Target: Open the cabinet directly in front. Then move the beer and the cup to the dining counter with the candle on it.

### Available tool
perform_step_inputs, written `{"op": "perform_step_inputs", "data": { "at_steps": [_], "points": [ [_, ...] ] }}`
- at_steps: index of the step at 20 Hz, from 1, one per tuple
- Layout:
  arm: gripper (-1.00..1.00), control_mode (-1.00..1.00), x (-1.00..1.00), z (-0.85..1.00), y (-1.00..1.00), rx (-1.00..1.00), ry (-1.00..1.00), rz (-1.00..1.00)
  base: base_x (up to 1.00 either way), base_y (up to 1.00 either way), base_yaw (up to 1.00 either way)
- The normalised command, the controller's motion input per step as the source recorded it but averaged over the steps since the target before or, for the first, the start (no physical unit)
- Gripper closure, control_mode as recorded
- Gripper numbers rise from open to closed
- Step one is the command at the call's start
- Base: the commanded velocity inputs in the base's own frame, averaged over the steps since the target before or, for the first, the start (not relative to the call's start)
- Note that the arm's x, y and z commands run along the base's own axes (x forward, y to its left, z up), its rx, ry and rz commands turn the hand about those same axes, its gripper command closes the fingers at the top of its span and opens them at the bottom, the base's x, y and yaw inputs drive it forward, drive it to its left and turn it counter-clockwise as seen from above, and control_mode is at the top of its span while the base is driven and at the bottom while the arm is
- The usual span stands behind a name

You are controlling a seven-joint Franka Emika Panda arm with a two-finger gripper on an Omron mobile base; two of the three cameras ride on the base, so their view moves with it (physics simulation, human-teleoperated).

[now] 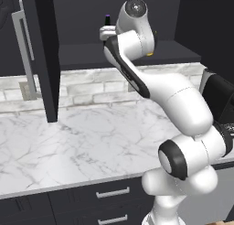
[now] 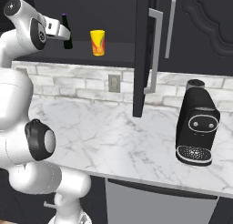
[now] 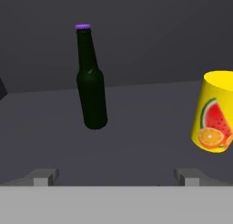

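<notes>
In the left base view, the cabinet (image 1: pixel 45 55) is open and the arm reaches to its shelf. In the right base view, the beer (image 2: pixel 67 32) stands left of the cup (image 2: pixel 97 42). In the hand view, the end effector (image 3: pixel 116 177) is open, empty; centre it on the beer before closing.

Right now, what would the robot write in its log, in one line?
cabinet: open | fingers: open, holding nothing, facing shelf | beer: upright on shelf | cup: on shelf, right of beer | next: probably grab beer
</notes>
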Motion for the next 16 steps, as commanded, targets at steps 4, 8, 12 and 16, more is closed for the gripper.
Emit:
{"op": "perform_step_inputs", "data": {
  "at_steps": [4,8,12,16],
  "points": [
    [-1.00,-1.00,0.18,0.00,0.08,0.00,0.00,0.00,0.00,0.00,0.00],
    [-1.00,-1.00,0.22,0.00,0.08,0.00,0.00,0.00,0.00,0.00,0.00],
    [-1.00,-1.00,0.31,0.00,0.00,0.00,0.00,0.00,0.00,0.00,0.00],
    [-1.00,-1.00,0.38,-0.07,0.01,0.00,0.00,0.00,0.00,0.00,0.00]
  ]
}}
